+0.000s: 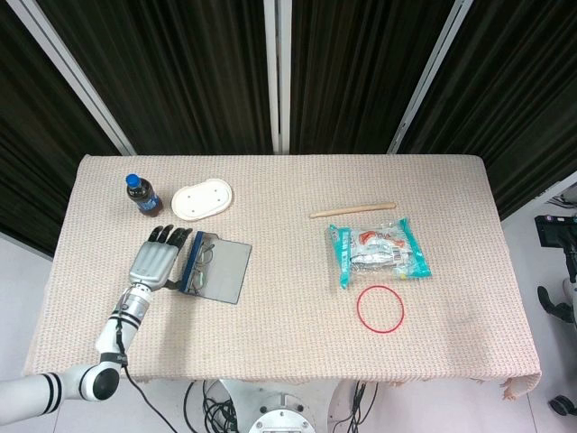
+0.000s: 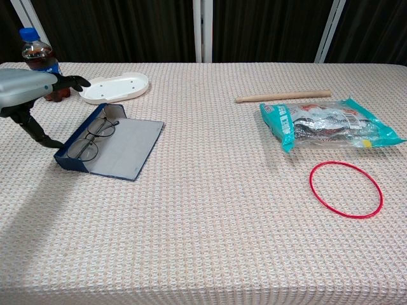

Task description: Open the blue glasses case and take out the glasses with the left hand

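The blue glasses case (image 2: 108, 149) lies open near the left edge of the tabletop (image 1: 288, 307), its lid flat on the woven cloth and its tray side toward the left robot hand (image 1: 153, 263). The glasses (image 2: 89, 140) rest inside the tray, lenses up, thin dark wire rims and slender arms. That hand sits just beside the case's left wall with fingers spread and nothing in them; whether a fingertip touches the case I cannot tell. The right robot hand is not in either view.

The glasses look light, stiff yet easily bent, with smooth lenses that would smear or slip under a pad. The bridge or a rim edge seems the safest place to pinch, lifting straight up so the arms clear the tray wall. The case looks rigid with a matte lining, light enough to slide on the cloth if nudged.

Toward the far left corner stand a capped dark drink bottle (image 1: 141, 195) and an oval white lid-like dish (image 1: 202, 199). On the right half lie a wooden stick (image 1: 352, 210), a crinkly foil snack bag (image 1: 379, 252) and a thin red ring (image 1: 380, 309).
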Tool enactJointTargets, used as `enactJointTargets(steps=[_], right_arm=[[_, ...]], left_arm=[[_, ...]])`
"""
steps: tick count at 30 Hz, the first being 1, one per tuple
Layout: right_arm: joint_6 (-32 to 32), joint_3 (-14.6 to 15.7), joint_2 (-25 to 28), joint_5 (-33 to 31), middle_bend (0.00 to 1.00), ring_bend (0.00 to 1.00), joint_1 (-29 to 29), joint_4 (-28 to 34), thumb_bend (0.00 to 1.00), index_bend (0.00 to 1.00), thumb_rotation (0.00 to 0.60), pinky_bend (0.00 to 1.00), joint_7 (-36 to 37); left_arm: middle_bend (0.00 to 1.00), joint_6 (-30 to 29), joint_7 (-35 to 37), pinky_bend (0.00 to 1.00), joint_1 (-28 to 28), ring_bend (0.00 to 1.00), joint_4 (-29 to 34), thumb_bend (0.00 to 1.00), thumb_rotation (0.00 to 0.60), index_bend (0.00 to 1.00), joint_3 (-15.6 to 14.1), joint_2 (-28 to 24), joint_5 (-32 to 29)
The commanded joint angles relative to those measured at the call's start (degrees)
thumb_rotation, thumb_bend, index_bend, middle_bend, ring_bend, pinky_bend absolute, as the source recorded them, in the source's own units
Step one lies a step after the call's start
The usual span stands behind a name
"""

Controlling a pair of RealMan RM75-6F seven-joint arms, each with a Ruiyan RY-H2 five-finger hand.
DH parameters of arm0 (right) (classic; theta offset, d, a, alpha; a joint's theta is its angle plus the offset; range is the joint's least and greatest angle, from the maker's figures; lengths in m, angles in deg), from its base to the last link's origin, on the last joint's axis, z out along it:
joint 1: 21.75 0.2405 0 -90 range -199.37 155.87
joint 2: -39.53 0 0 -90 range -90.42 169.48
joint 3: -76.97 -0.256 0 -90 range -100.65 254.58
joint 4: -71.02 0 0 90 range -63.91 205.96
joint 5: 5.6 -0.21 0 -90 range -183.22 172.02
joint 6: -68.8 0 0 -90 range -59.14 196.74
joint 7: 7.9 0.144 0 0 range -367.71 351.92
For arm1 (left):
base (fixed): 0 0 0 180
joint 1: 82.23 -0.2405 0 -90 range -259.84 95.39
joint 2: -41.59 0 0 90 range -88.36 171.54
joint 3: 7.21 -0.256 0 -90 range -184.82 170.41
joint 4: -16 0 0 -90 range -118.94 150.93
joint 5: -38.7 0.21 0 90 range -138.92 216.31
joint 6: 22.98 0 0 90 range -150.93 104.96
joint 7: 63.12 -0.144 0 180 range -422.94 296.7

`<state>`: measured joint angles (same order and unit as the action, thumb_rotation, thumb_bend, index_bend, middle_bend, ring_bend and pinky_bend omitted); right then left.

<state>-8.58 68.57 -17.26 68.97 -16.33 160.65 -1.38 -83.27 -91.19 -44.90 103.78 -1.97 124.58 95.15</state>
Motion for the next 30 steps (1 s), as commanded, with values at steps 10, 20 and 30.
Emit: enactJointTargets(steps=[10,20,30], right_arm=[[0.4,-0.1,-0.2,-0.9,0.00,0.00,0.0,0.0,0.32,0.00,0.600,0.00,-0.3],[0.6,-0.2,-0.3,-0.9,0.00,0.00,0.2,-0.6,0.32,0.00,0.600,0.00,0.6],[-0.1,-0.5,0.4,-1.2,0.00,0.00,-0.4,-1.1,0.32,0.00,0.600,0.00,2.3]], left_arm=[[0.07,-1.6,8.2,0.08,-2.0,0.00,4.2,0.09,0.600,0.04,3.2,-1.8,1.5],[0.07,-0.5,6.2,0.08,-1.1,0.00,5.1,0.09,0.600,0.04,2.0,3.1,1.3],[0.07,-1.7,5.8,0.07,-1.6,0.00,1.8,0.09,0.600,0.04,0.9,7.7,2.7]])
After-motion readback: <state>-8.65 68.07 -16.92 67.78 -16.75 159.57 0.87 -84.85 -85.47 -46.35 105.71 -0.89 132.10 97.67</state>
